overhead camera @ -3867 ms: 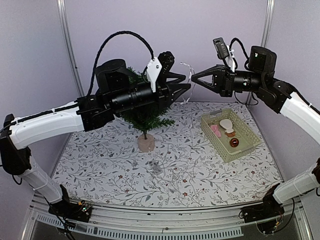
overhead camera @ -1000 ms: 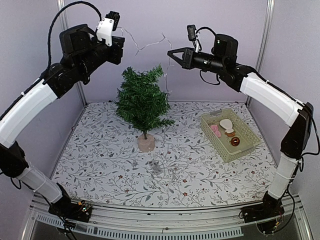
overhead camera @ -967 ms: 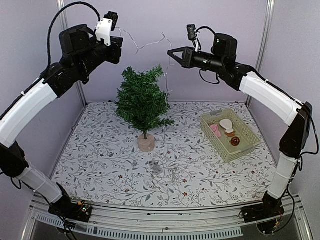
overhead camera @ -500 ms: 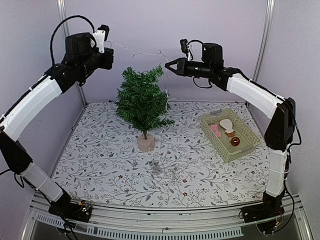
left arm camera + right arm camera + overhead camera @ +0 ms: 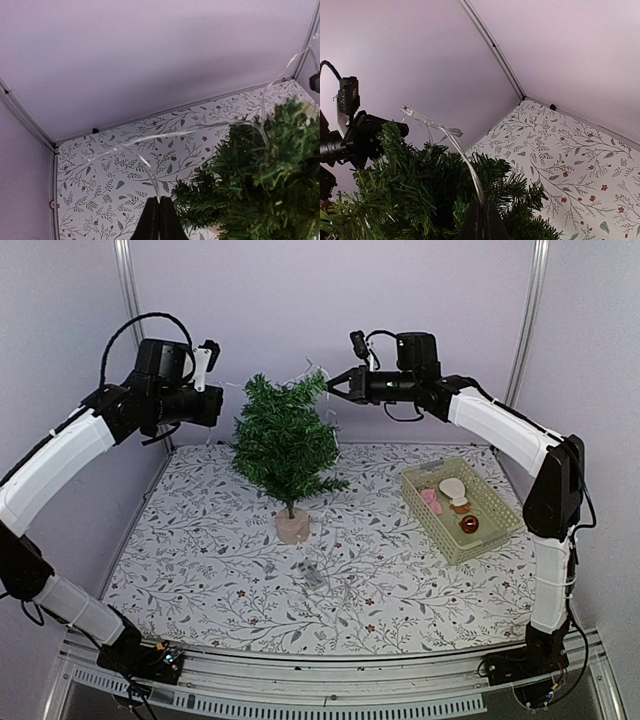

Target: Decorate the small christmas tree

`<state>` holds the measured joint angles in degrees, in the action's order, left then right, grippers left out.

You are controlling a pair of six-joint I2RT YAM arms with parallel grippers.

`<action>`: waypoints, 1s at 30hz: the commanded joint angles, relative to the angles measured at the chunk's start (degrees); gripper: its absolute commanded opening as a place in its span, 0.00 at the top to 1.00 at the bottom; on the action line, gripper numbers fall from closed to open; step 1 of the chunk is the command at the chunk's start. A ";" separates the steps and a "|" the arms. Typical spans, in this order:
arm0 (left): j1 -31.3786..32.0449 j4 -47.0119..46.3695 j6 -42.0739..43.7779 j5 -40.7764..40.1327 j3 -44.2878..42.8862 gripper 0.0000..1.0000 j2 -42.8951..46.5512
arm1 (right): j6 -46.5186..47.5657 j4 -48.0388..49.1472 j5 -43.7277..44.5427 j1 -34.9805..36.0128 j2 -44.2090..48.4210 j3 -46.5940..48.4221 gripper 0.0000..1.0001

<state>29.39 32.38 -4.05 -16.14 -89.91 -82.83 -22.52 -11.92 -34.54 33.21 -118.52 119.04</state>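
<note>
The small christmas tree (image 5: 285, 440) stands upright on its pale round base (image 5: 293, 527) at the middle of the table. A thin clear light string (image 5: 200, 131) runs from my left gripper (image 5: 159, 200) across to the tree top. From there it leads to my right gripper (image 5: 482, 204). Both grippers are shut on the string. In the top view my left gripper (image 5: 220, 405) hangs just left of the tree's crown. My right gripper (image 5: 330, 386) is just right of the crown, and the string (image 5: 308, 370) lies faintly over the top branches (image 5: 410, 190).
A pale green basket (image 5: 490, 538) at the right holds a pink, a white and a red-brown ornament. A small clear object (image 5: 312, 573) lies on the floral tablecloth in front of the tree. Purple walls and metal posts close in the back and sides.
Both arms have come down from high above the tree to crown height. The string between them has sunk onto the tree top.
</note>
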 commanded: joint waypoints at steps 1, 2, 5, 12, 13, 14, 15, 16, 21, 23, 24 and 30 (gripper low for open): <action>0.09 3.82 -2.52 9.10 1.50 1.00 4.79 | 1.14 -2.68 -2.78 -0.13 -0.80 1.63 1.00; 0.25 4.50 -2.55 11.17 1.43 1.00 5.12 | 1.44 -3.10 -2.88 -0.14 -0.69 1.63 1.00; 0.90 6.91 -2.96 15.50 0.44 1.00 5.53 | 2.09 -4.07 -2.98 -0.13 -0.26 1.60 1.00; 1.77 12.99 -6.26 28.40 -4.52 1.00 2.28 | 2.56 -5.21 -3.48 -0.13 -0.05 1.62 1.00; 2.22 13.35 -6.39 29.40 -5.02 1.00 1.78 | 2.57 -5.26 -3.51 -0.14 -0.05 1.63 1.00; 2.79 13.50 -6.45 30.10 -5.43 1.00 1.45 | 2.62 -5.28 -3.52 -0.12 0.00 1.63 1.00; 3.31 13.36 -6.53 30.93 -5.67 1.00 1.24 | 2.69 -5.25 -3.62 -0.14 0.04 1.63 1.00; 3.77 12.94 -6.64 31.94 -5.72 1.00 1.12 | 2.68 -5.21 -3.65 -0.11 0.04 1.61 1.00; 4.88 9.20 -7.88 38.93 -4.09 1.00 0.94 | 2.76 -5.18 -3.86 -0.12 -0.09 1.60 1.00; 5.02 6.86 -8.83 39.66 -2.07 1.00 1.12 | 2.75 -5.14 -3.88 -0.08 -0.13 1.61 1.00; 5.01 5.13 -9.63 39.50 -0.60 1.00 1.33 | 2.70 -5.13 -3.93 -0.14 -0.13 1.63 1.00; 4.98 -2.48 -12.69 37.55 6.90 1.00 1.73 | 2.75 -5.33 -4.08 -0.08 -0.14 1.60 1.00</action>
<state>33.87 35.94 -14.22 21.30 -86.72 -81.36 -20.29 -16.75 -38.09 33.21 -118.52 119.22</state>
